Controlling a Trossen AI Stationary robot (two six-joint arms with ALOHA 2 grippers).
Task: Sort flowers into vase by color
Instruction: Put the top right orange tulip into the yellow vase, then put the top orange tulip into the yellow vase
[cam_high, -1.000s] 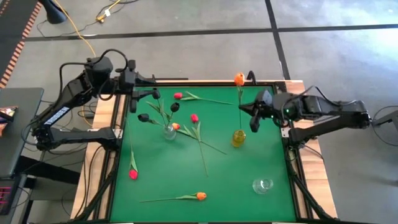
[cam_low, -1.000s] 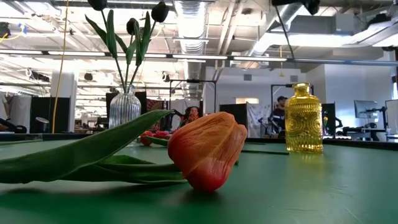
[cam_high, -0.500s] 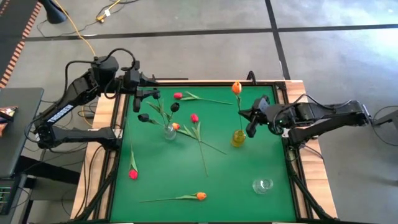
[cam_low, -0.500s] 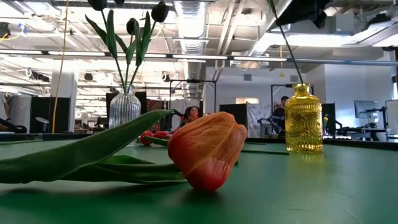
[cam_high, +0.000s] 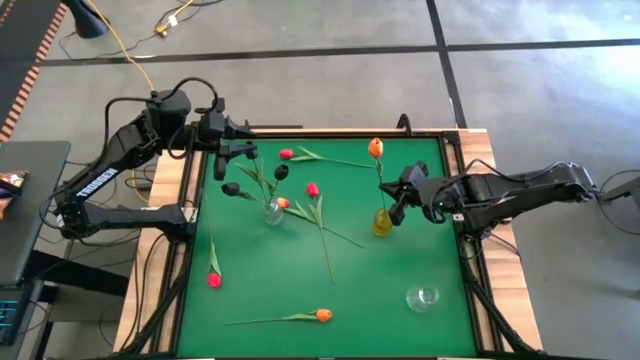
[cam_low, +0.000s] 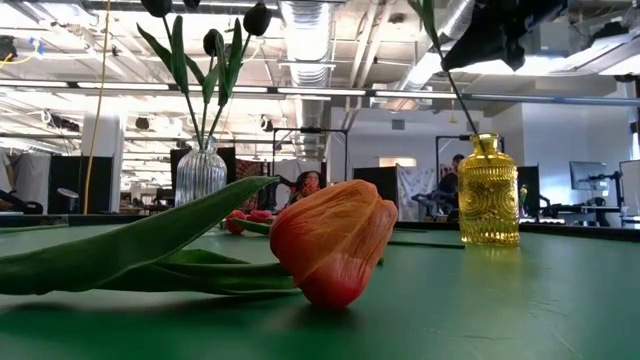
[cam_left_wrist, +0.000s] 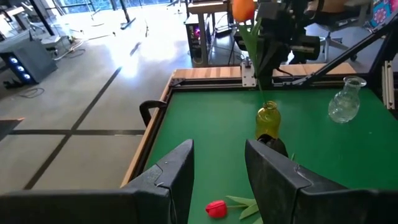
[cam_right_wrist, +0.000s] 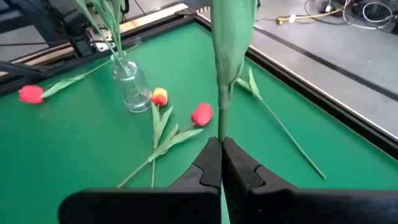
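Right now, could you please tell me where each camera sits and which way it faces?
High: overhead, straight down; both arms.
Low: table-top level, facing an orange tulip.
Left wrist: past the open left end effector toward the yellow vase.
Right wrist: right end effector shut on a stem.
All views share the yellow vase except the right wrist.

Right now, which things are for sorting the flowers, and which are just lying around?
For the job:
held orange tulip
yellow vase
ribbed vase with black tulips
round vase
red tulips
loose orange tulip

Just lying about:
yellow cable on the floor
grey desk beside the table
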